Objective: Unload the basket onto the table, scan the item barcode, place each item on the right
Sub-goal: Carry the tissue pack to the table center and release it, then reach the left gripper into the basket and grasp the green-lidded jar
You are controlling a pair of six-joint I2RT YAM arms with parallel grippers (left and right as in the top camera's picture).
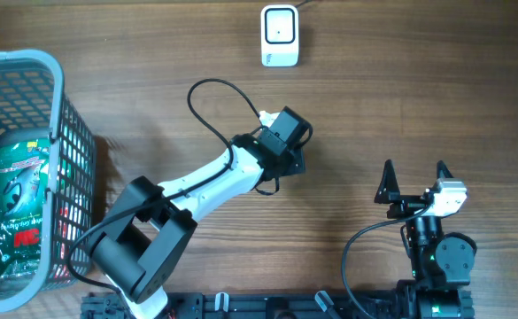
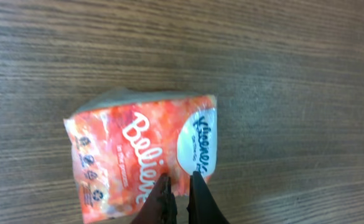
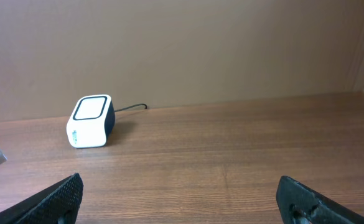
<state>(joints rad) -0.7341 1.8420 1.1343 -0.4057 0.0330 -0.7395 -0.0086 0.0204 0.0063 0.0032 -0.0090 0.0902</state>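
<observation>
The tissue pack lies flat on the table w/ its orange printed face up; I don't hold it. At lower centre of the left wrist view, my left gripper has both fingers pinched together, empty, above the pack's bottom rim, near the white brand oval. An edge grip would make sense imo: it leaves both broad faces bare for the reader. No barcode shows on the up face, only small icons at its left end, so it's prob. underneath; I can't confirm that. In the overhead view the pack is hidden under my left wrist, about mid-frame.

The scanner sits at top centre of that frame, well apart from the pack, window facing up. Scanning the pack thus needs a grip, a lift, a carry up-frame, and a turn so the code side meets the window.

My right gripper is at lower right, fingers wide apart, holding nothing, out of the way and facing the scanner. The basket at far left holds a green packet, not involved atm.
</observation>
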